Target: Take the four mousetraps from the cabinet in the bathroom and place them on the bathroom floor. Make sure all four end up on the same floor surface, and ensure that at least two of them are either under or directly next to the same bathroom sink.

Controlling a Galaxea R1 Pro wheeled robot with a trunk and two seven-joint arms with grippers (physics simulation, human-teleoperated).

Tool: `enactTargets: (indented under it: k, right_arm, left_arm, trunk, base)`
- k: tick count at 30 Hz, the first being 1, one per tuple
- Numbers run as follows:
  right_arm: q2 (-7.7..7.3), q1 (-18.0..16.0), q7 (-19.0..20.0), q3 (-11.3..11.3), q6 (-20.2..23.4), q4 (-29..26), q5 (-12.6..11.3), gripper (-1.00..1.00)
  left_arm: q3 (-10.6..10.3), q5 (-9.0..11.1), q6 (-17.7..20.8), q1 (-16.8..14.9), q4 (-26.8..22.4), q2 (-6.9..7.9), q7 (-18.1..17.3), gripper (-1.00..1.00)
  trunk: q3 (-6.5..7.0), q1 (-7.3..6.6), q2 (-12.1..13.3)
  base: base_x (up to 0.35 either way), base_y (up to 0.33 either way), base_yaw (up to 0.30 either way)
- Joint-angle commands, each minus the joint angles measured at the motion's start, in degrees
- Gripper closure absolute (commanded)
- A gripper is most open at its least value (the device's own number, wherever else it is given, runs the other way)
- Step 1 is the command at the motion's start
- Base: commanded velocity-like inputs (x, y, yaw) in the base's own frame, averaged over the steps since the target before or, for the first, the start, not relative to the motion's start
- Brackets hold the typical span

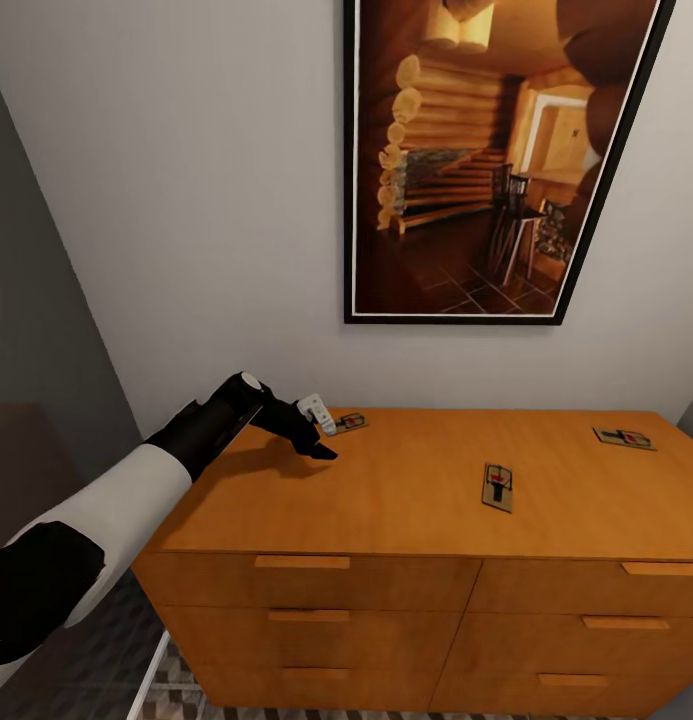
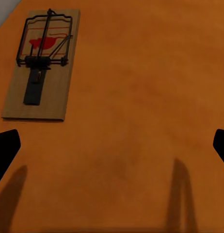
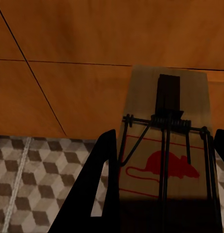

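On top of the orange-brown cabinet, three mousetraps lay flat on the wooden surface, well apart from one another. One mousetrap sat near the back edge by the wall, just beside my left claw. A second lay near the middle, and a third lay toward the far right.

My left claw hovered low over the surface with its fingers spread wide and nothing between them. In the left wrist view, the nearest trap lay ahead and off to one side of the gap, apart from both fingertips.

My right claw held the fourth mousetrap, its fingers closed on the board's two long edges. Behind it in that view were the cabinet's drawer fronts and, below, the cube-patterned bathroom floor.

By my judgement the task was at an early stage. I could see no trap on the floor yet. One was in hand, one was about to be picked up, and two more waited untouched. The sink was not something I could place from here.
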Motion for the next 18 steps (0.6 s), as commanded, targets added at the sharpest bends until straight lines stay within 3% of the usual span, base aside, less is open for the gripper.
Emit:
enactTargets:
  k: [1, 10, 18]
  right_arm:
    - [-0.01, 0.0, 0.1, -0.5, -0.2, 0.0, 0.5, 1.00]
    - [0.02, 0.2, 0.0, -0.5, -0.1, 0.1, 0.5, 1.00]
    - [-0.06, 4.9, 0.0, -0.5, 0.7, 0.1, 0.4, 1.00]
  left_arm:
    - [-0.1, -0.2, 0.4, 0.0, -0.1, 0.00, -0.2, -1.00]
    - [-0.1, -0.1, -0.9, 0.0, -0.1, -0.14, -0.2, -1.00]
    - [-0.1, -0.2, -0.9, 0.0, -0.3, -0.20, -0.2, -1.00]
  trunk:
    - [-0.06, 0.00, 0.0]
    - [-0.06, 0.00, 0.0]
    - [-0.06, 0.00, 0.0]
  base:
    - [0.011, 0.008, 0.000]
    - [0.109, 0.077, 0.000]
    - [0.012, 0.006, 0.000]
